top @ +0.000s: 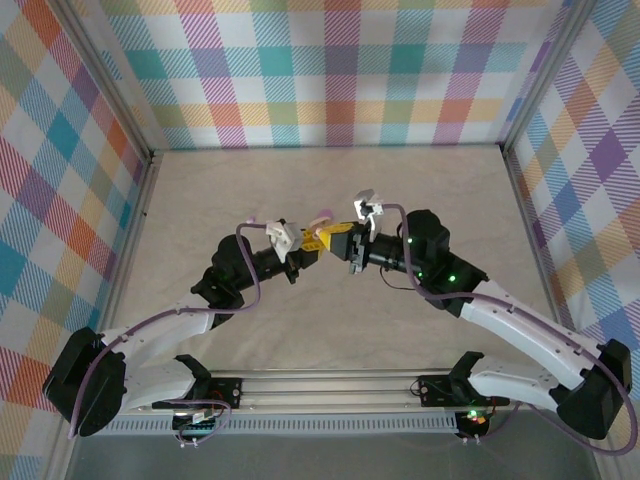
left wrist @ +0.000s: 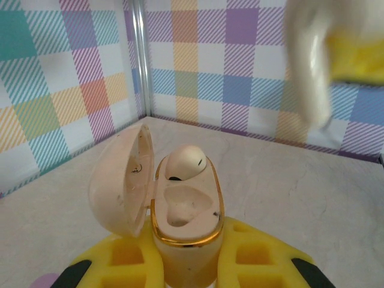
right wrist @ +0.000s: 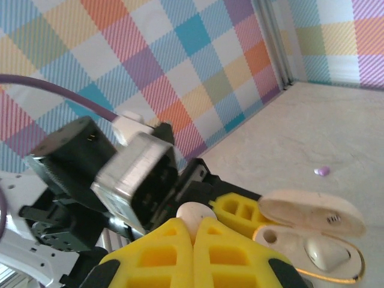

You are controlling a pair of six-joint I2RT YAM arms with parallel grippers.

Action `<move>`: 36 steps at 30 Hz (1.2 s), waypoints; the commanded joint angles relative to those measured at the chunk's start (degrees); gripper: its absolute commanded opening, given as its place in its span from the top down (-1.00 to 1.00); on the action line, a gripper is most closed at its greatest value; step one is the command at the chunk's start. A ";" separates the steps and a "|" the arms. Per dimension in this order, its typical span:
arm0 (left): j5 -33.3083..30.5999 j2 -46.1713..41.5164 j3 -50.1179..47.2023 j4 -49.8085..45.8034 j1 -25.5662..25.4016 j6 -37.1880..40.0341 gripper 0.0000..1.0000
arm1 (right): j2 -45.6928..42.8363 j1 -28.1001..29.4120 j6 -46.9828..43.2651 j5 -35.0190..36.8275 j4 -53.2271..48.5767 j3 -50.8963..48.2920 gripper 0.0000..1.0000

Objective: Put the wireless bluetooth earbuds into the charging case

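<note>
My left gripper [left wrist: 187, 255] is shut on the cream charging case [left wrist: 187, 240], holding it upright between yellow fingers [left wrist: 120, 261]. Its lid [left wrist: 120, 180] hangs open to the left. One cream-white earbud [left wrist: 186, 162] sits in the far slot, and the near slot [left wrist: 180, 210] is empty. My right gripper [right wrist: 193, 225] is shut on a second cream-white earbud [right wrist: 195, 213], just left of the open case [right wrist: 312, 240]. In the top view both grippers, left [top: 308, 243] and right [top: 335, 240], meet tip to tip above mid-table. A light purple earbud [right wrist: 323, 171] lies on the table.
Plaid walls [top: 330, 70] enclose the beige table [top: 330, 320] on three sides, with metal corner posts [left wrist: 139, 60]. The left arm's camera housing [right wrist: 141, 174] and purple cable [right wrist: 54, 90] loom close beside the right gripper.
</note>
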 commanded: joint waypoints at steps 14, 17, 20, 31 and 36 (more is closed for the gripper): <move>-0.61 -1.04 -1.25 5.84 -2.14 -4.28 1.00 | 3.30 0.39 0.29 3.14 10.14 -1.25 0.91; -0.61 -1.42 -1.34 5.68 -2.20 -4.38 1.00 | 3.21 0.39 -0.02 3.10 9.93 -1.70 0.91; -0.46 -1.78 -1.34 5.63 -2.23 -4.50 1.00 | 3.38 0.39 0.22 2.80 9.78 -2.08 0.91; -0.48 -3.68 -1.60 5.70 -2.49 -5.08 1.00 | 3.64 0.39 0.85 2.31 9.34 -3.62 0.91; -0.83 -4.42 -1.77 5.38 -2.67 -5.17 1.00 | 3.82 0.39 1.50 1.58 9.15 -3.87 0.91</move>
